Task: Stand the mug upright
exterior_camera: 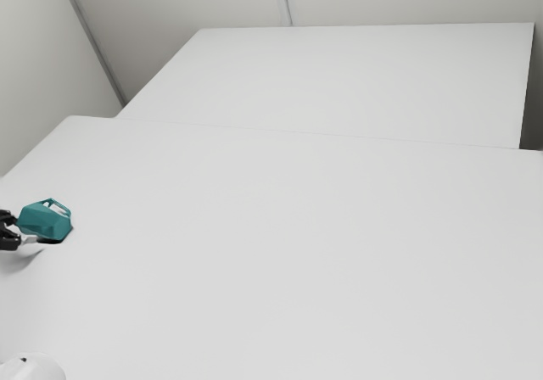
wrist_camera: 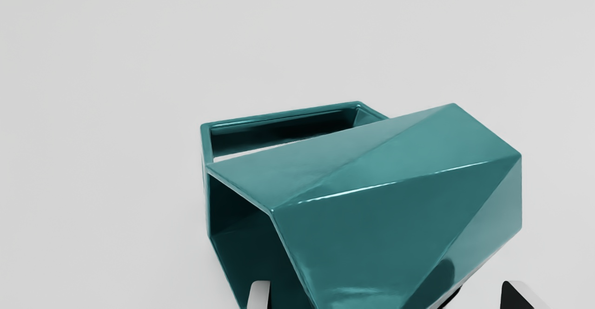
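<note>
- Exterior view: over at the exterior view's left edge, the black gripper [exterior_camera: 9, 230] is right by the teal mug [exterior_camera: 42, 221], which is tipped on its side at the table [exterior_camera: 297, 253].
- Wrist view: the fingers stand wide apart, gripping nothing; one overlaps the mug's open mouth, the other is beyond its base, a gap between.

White table [exterior_camera: 297, 253] — smooth, pale top; teal faceted mug [exterior_camera: 42, 221] on its side — near exterior view's left edge.

Pale walls [exterior_camera: 42, 66] rise beyond the white table [exterior_camera: 297, 253].
</note>
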Controlling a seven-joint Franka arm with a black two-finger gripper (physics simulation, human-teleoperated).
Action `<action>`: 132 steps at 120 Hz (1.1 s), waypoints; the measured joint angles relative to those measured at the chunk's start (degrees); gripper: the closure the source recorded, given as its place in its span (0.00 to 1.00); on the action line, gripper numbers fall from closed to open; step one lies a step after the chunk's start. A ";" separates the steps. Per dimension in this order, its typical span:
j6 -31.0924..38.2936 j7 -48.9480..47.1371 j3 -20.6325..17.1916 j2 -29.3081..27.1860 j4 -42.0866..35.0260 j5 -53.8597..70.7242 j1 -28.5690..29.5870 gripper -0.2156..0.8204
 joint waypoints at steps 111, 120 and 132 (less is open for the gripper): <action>2.85 1.61 0.11 -4.35 1.29 -1.44 -6.51 0.94; 3.02 1.46 0.23 -5.56 1.11 -1.44 -7.22 0.95; 3.30 0.98 0.69 -8.68 -0.05 -1.46 -9.03 0.95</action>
